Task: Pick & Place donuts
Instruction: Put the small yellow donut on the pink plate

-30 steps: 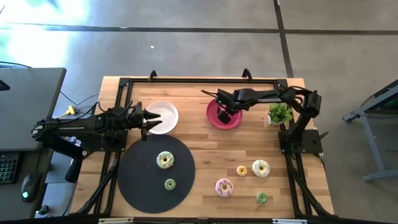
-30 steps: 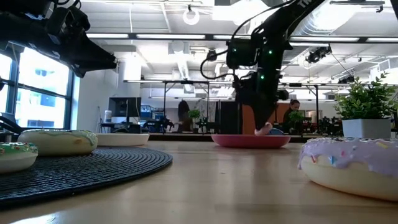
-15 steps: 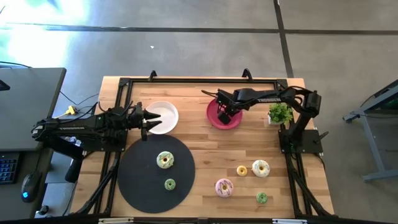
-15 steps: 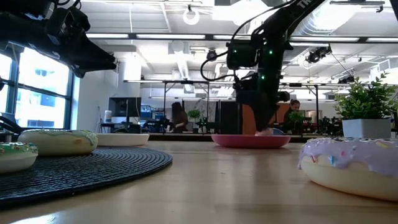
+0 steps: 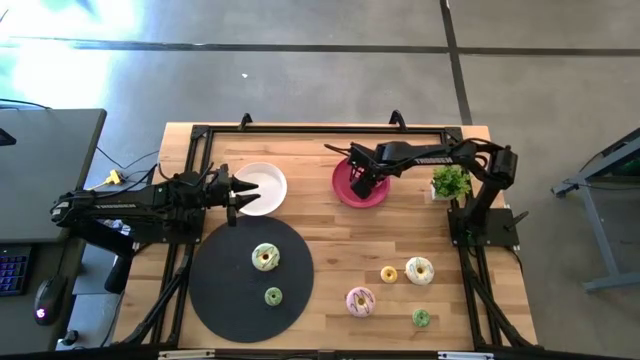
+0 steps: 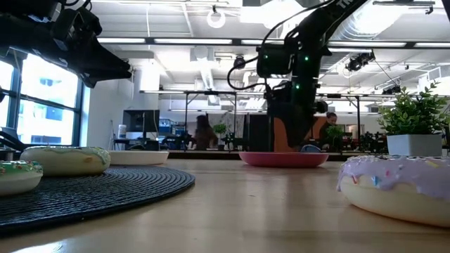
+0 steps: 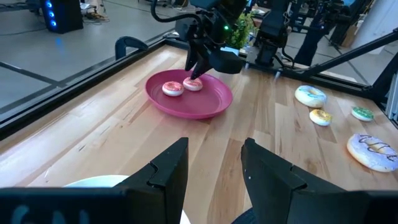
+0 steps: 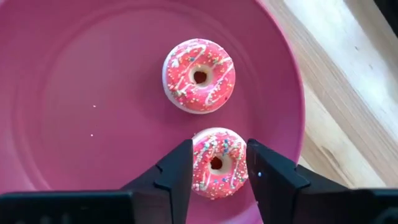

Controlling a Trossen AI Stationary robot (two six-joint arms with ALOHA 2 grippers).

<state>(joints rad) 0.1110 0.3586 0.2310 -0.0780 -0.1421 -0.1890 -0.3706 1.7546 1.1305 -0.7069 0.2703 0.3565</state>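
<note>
The left gripper [image 5: 236,194] waits over the left part of the white plate [image 5: 268,180], its fingers [image 7: 163,175] apart with nothing between them. Further right, the right gripper [image 8: 216,163] stands low over the red plate [image 5: 345,192] at the far side of the table. Its spread fingers straddle a pink donut [image 8: 216,163] just beside a second pink donut [image 8: 199,76]. It looks like a release, though contact is hard to judge. Lift straight up, fingers kept wide, so neither pad drags the ring. More donuts [image 5: 419,271] lie near right.
</note>
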